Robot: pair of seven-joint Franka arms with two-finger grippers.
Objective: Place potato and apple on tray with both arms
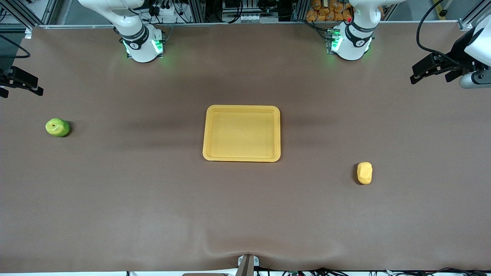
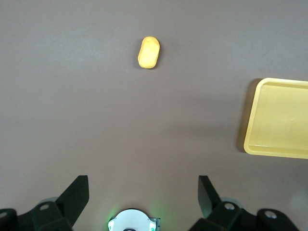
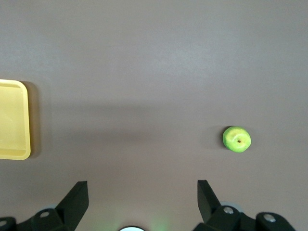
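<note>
The yellow-orange tray (image 1: 241, 108) lies empty at the middle of the table; its edge also shows in the left wrist view (image 2: 276, 118) and the right wrist view (image 3: 12, 120). The yellow-green apple (image 1: 57, 127) (image 3: 236, 139) sits on the table toward the right arm's end. The potato (image 1: 364, 173) (image 2: 148, 52) lies toward the left arm's end, nearer to the front camera than the tray. My left gripper (image 1: 429, 74) (image 2: 143, 192) is open and empty, high over its end of the table. My right gripper (image 1: 21, 90) (image 3: 142, 195) is open and empty, high over its own end.
The green-lit arm bases (image 1: 144, 46) (image 1: 351, 44) stand at the table's back edge. Orange items (image 1: 326, 11) and cables lie off the table past that edge. A small bracket (image 1: 247, 264) sits at the front edge. A brown mat (image 1: 153, 191) covers the table.
</note>
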